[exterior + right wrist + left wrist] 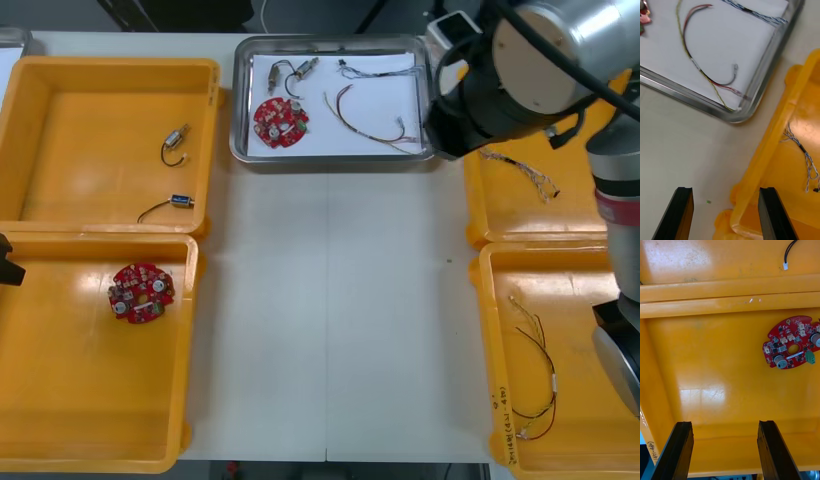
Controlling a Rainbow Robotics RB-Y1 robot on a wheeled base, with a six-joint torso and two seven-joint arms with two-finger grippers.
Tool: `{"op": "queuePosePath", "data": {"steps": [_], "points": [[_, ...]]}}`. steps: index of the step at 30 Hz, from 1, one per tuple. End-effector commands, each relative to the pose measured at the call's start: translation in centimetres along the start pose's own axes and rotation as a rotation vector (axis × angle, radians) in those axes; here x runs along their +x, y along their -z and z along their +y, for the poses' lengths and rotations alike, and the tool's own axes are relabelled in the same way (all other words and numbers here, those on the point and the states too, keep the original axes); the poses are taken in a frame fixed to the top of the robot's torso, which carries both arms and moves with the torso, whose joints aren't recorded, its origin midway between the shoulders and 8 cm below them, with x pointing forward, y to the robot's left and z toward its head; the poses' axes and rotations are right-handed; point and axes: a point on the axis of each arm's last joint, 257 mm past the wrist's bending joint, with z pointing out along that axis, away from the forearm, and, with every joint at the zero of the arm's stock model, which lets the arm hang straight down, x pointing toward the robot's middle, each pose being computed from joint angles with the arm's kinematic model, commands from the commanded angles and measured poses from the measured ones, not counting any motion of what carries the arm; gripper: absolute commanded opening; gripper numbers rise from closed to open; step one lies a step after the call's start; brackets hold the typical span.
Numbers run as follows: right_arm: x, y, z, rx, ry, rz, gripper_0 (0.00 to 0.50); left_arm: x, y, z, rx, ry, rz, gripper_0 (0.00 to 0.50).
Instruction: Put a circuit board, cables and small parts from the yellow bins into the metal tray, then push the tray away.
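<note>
We logged the shiny, white-lined metal tray at the table's far middle holding a round red circuit board, cables and small metal parts, the right gripper wide and empty near its corner, the left gripper wide and empty over the near left yellow bin.

The left pincer hangs over a yellow bin, its black fingers spread wide with nothing between them. A round red circuit board lies flat on the bin floor beyond the fingers. Past the two adjoining rims, in the neighbouring yellow bin, lies the white-plugged end of a black cable.
</note>
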Motion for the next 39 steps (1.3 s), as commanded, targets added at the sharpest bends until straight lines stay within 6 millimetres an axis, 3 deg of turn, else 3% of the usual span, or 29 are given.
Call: {"op": "queuePosePath", "data": {"steps": [1,12,21,30,39], "points": [[3.0,1.4,-5.8,0.022,-0.14,-0.015,0.5,-0.1,1.5,1.5,-0.047,0.044,-0.019,0.5],[10.6,2.7,-13.2,0.032,-0.336,0.027,0.5,-0.1,1.5,1.5,-0.047,0.044,-0.019,0.5],[17.7,4.0,-16.6,0.03,-0.452,0.088,0.5,-0.1,1.5,1.5,-0.047,0.044,-0.019,0.5],[23.0,4.1,-16.8,0.055,-0.486,0.158,0.5,-0.1,1.5,1.5,-0.047,0.044,-0.019,0.5],[24.6,4.1,-15.8,0.043,-0.484,0.187,0.5,-0.1,1.5,1.5,-0.047,0.044,-0.019,0.5]]}}
